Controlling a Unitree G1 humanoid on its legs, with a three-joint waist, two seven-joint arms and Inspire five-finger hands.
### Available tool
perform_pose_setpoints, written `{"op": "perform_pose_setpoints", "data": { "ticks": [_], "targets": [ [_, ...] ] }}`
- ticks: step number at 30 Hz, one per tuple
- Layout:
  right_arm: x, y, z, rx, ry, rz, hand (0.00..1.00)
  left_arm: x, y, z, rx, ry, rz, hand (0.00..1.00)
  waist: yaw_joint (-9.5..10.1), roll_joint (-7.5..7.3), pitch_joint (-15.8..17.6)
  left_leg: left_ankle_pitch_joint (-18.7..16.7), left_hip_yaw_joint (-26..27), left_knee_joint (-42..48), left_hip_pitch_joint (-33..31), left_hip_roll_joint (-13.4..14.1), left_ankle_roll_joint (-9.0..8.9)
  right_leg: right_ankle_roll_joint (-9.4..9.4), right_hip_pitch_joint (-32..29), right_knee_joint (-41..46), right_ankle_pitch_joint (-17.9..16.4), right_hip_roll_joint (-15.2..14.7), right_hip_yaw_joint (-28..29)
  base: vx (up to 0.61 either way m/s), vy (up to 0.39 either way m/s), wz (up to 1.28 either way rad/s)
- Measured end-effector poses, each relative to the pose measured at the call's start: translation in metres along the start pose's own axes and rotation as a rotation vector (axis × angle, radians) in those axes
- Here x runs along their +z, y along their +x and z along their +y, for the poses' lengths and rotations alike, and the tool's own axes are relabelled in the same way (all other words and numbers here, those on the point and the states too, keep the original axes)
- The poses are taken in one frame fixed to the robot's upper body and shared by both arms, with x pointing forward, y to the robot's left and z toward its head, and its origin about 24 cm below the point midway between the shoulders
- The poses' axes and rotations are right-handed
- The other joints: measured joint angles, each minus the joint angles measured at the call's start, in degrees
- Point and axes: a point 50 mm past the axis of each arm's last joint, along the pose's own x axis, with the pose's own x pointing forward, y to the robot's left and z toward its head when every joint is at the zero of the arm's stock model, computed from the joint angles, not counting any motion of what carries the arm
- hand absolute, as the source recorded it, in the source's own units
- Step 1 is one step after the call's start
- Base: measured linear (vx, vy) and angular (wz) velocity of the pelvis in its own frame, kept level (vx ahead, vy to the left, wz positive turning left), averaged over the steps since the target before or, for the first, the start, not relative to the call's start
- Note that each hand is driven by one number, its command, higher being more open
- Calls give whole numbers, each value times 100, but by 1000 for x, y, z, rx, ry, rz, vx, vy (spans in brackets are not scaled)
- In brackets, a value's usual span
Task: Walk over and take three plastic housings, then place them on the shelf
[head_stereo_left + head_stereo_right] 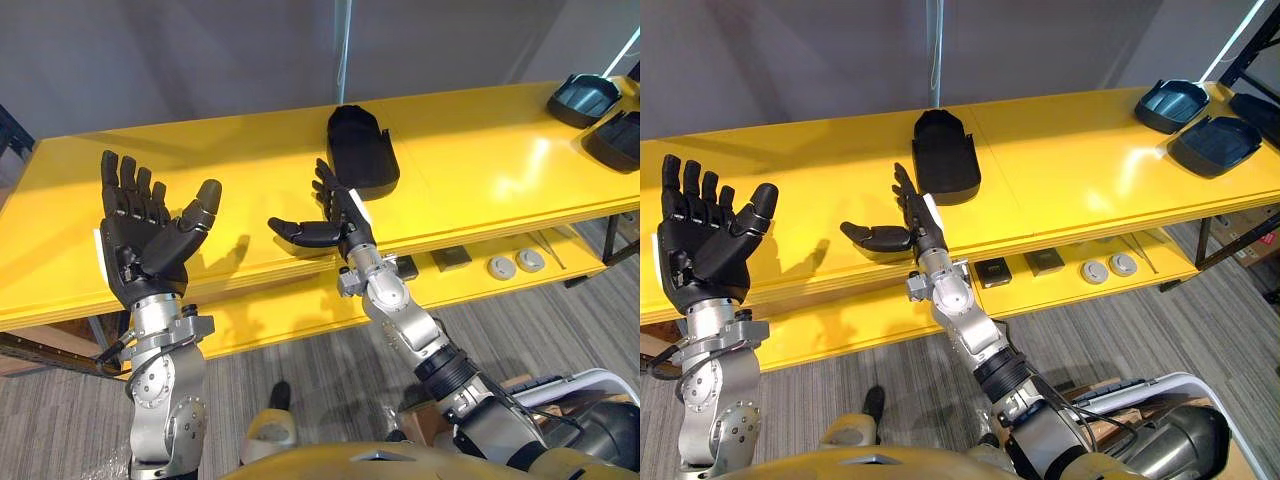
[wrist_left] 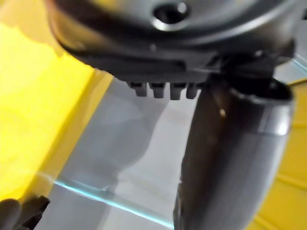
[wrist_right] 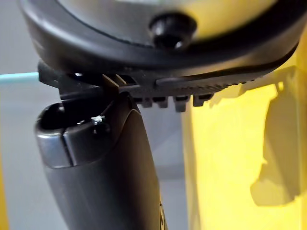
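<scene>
We hover right hand (image 1: 342, 222), spread and empty, near housing (image 1: 362, 150) on bench (image 1: 480, 165) for pickup; left hand (image 1: 135, 245) likewise spread.

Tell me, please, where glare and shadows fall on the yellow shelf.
Left eye view: glare whitens the shelf to the right of the housing; the left hand and the right hand, both open, cast dark shadows on the shelf beside them. Right wrist view: a dark shadow lies on the shelf.
</scene>
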Motion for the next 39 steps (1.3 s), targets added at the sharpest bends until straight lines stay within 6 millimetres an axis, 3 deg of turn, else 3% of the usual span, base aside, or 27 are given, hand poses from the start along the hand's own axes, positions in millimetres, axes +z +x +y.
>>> {"op": "perform_pose_setpoints", "data": {
  "ticks": [12,39],
  "targets": [
    [1,3,-7,-58,-37,-9,100,-9,-5,-12,-32,-54,38,100,-20,86,129,-11,1,1,14,0,16,15,26,9,-14,1,-5,0,0,0],
    [-9,0,-4,-148,-44,23,100,-18,-9,-19,-78,-70,83,100,-29,65,189,109,6,-237,204,-13,37,31,48,187,-111,-42,-12,0,0,0]
  ]
}}
